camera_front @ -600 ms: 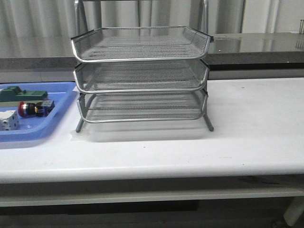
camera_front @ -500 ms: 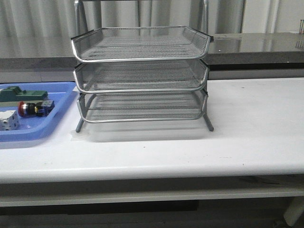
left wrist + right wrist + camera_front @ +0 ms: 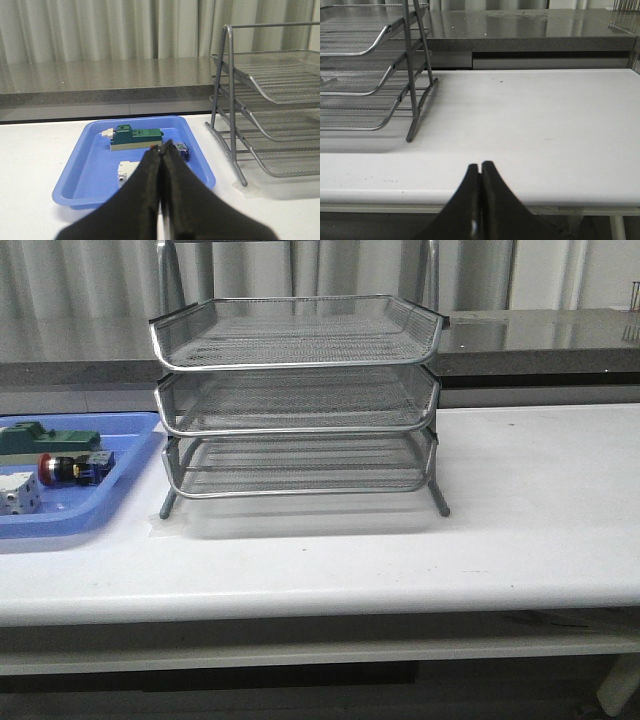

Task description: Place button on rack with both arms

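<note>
Button [image 3: 68,468] lies on its side in the blue tray [image 3: 120,490], between green block [image 3: 50,440] and white block [image 3: 18,492], left of the rack [image 3: 297,400] on the bench [image 3: 520,520]. Left end effector [image 3: 161,150] closed, empty; right end effector [image 3: 479,166] closed, empty.

A flat blue plastic tray [image 3: 120,485] sits on the white counter [image 3: 520,500], holding a green rectangular block [image 3: 50,439] and a white cube-like block [image 3: 18,493].

The left end effector [image 3: 162,150] hides most of the button [image 3: 183,149]; the blue tray [image 3: 130,478] is cut off.
</note>
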Robot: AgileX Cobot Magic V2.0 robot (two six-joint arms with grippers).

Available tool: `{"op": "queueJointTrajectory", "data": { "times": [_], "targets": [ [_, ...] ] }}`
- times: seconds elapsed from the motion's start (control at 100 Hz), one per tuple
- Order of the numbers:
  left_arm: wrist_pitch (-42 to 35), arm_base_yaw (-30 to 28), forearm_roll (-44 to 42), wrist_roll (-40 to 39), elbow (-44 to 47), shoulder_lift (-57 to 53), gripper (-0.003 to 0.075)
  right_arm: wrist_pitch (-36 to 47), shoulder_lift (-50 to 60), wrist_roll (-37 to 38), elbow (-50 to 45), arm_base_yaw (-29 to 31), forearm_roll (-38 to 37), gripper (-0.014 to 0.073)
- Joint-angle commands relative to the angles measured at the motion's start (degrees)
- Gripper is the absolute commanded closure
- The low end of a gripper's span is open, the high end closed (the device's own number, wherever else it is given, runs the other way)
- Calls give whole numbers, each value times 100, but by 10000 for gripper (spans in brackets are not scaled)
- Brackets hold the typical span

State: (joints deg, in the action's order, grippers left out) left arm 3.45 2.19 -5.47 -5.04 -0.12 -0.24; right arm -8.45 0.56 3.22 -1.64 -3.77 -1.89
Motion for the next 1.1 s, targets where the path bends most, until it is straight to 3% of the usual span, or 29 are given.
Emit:
{"op": "queueJointTrajectory", "data": {
  "times": [0.0,0.33,0.46,0.65,0.86,1.09],
  "targets": [
    [-468,7,45,-61,316,-176,741,481,123,-70,114,32,-99,653],
    [-468,7,45,-61,316,-176,741,1228,118,-64,172,32,-98,653],
    [-468,7,45,-61,316,-176,741,1057,28,-59,609,32,-98,653],
    [-468,7,45,-61,316,-176,741,-10,-640,-59,1902,32,-84,653],
    [-468,7,45,-61,316,-176,741,-1292,-2079,-59,3394,32,-44,653],
    [-468,7,45,-61,316,-176,741,-2526,-3733,-59,4631,32,613,653]
  ]
}}
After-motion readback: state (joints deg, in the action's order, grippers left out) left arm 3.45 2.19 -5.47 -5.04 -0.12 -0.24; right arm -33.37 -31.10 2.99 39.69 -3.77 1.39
